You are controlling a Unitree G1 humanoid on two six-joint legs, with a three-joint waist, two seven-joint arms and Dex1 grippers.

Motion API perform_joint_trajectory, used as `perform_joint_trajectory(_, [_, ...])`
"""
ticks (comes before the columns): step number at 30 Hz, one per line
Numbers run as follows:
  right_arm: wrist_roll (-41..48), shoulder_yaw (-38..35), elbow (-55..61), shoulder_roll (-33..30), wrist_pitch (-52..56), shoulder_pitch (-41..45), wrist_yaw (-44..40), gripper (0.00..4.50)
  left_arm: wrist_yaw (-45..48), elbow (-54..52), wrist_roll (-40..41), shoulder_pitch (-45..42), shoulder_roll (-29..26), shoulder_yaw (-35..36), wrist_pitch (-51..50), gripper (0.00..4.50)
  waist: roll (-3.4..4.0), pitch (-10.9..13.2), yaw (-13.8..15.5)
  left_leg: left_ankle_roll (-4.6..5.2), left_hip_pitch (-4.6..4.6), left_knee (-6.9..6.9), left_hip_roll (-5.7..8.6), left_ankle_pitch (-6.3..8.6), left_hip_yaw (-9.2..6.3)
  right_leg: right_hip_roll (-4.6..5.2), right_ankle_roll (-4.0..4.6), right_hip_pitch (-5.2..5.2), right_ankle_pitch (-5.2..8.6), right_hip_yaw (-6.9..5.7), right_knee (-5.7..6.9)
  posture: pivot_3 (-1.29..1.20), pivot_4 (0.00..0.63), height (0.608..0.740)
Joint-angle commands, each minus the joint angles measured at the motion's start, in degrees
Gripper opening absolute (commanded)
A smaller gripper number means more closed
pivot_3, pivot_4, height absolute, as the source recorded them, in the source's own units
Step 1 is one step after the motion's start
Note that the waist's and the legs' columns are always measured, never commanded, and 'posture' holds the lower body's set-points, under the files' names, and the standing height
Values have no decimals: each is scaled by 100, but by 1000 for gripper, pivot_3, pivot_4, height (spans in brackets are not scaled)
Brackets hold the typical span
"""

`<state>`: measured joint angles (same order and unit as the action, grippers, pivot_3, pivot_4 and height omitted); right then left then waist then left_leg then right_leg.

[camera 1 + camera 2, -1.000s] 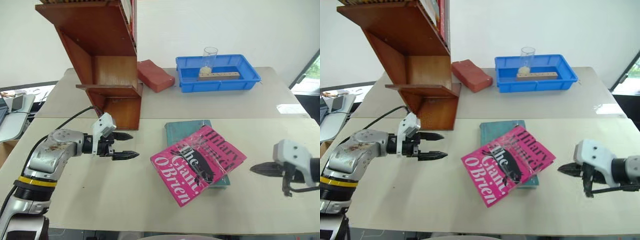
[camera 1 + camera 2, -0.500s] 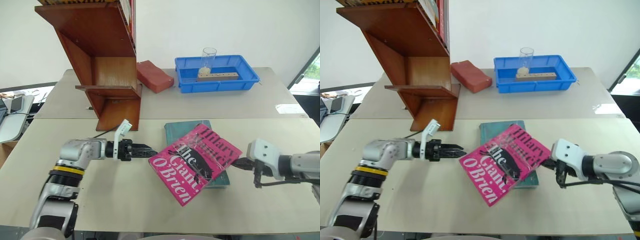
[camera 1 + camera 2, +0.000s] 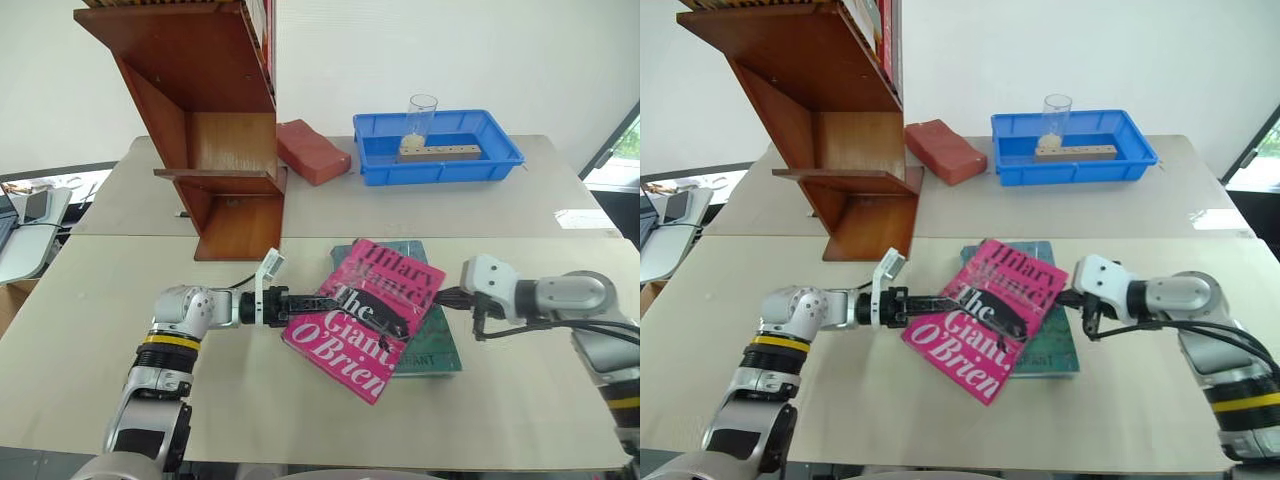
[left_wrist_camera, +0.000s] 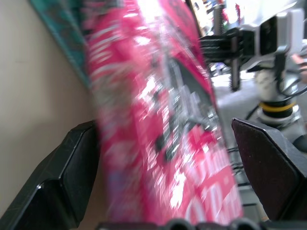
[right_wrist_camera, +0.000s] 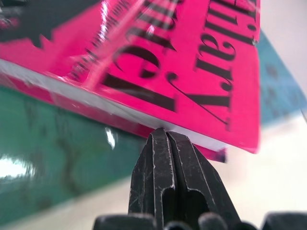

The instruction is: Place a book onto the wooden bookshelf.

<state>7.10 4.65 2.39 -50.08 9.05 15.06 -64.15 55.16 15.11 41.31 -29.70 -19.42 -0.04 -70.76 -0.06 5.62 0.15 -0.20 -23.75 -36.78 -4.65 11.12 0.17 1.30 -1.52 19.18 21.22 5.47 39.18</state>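
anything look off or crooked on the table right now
The pink book lies askew, skewed across the teal book beneath it and overhanging it onto the table. The open left tool straddles its left edge; the shut right tool presses its right edge.

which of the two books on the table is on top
The pink book, lettered "The Giant, O'Brien", lies askew on top of the teal-green book, which lies flat on the table.
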Motion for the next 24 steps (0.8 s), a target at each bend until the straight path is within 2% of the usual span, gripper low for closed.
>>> perform_joint_trajectory(1, [129,95,102,187,-183,254,-112,40,-316,-495,378,191,184,350,-302,4500,0,0,-1,0,0,-1,0,0,0,0,8,-1,-5,0,0,0,150,649])
perform_joint_trajectory(5, [114,199,121,321,-187,379,-184,40,-553,-851,497,441,276,509,-442,4500,1,-1,3,-1,2,0,0,-1,-2,0,14,-2,-10,0,0,0,150,649])
perform_joint_trajectory(7, [120,204,113,350,-187,419,-215,0,-682,-993,559,530,321,644,-465,3970,1,-1,17,-4,2,0,1,-2,-4,1,13,-4,-10,-1,0,0,150,649])
perform_joint_trajectory(9, [138,182,126,357,-175,458,-249,0,-778,-1141,669,588,349,775,-528,3311,1,-1,30,-4,1,-1,2,-2,-4,1,11,-5,-11,-1,-1,0,150,649])
perform_joint_trajectory(13, [292,11,301,277,3,527,-314,0,-900,-1522,805,703,352,970,-444,1320,1,0,32,-5,1,0,2,-2,-4,1,12,-4,-11,0,-1,0,150,649])
perform_joint_trajectory(15, [481,-216,551,90,209,485,-370,0,-849,-1816,874,794,208,1060,-304,527,3,1,35,-5,1,0,2,-2,-5,2,12,-5,-11,-1,-2,0,150,649])
perform_joint_trajectory(19, [999,-1005,1060,-482,912,301,-414,0,-887,-2365,1017,748,-6,1354,93,479,7,8,49,-7,-2,1,3,-3,-5,3,13,-5,-12,-1,-5,0,150,649])
perform_joint_trajectory(24, [1602,-2184,1427,-1204,1650,-225,-607,0,-870,-3171,457,144,-373,1004,1343,479,1,13,92,-11,-3,2,6,-6,-10,4,12,-20,-13,0,-21,0,150,649])
